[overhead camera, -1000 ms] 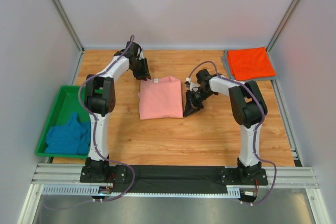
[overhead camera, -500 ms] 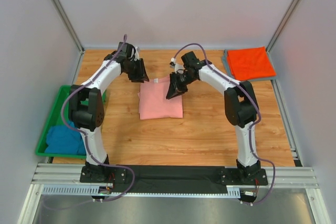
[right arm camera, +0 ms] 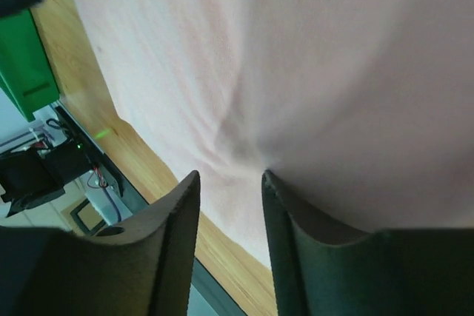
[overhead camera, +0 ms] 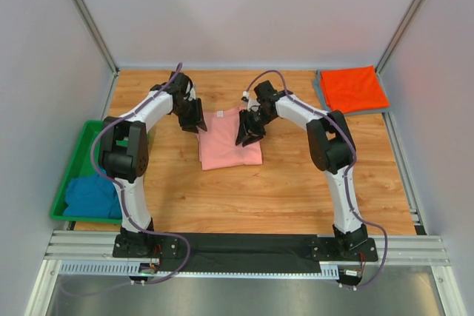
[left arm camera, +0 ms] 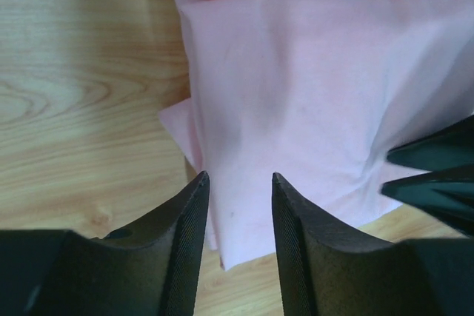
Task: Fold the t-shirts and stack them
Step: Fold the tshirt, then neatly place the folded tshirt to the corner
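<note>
Wooden table point(overhead camera: 296, 183) | left end effector point(left arm camera: 239, 176) apart | right end effector point(right arm camera: 230, 175) apart, covering edge of pink tee point(overhead camera: 224, 147)

Salmon-pink tee point(overhead camera: 229, 142), seemingly teal tee point(overhead camera: 92, 196)

Grey tee point(overhead camera: 319, 88) mostly under orange-red tee point(overhead camera: 353, 88)

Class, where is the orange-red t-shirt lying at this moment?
Top view: the orange-red t-shirt lies folded at the table's far right corner, on a grey t-shirt, well right of the salmon-pink t-shirt.
</note>
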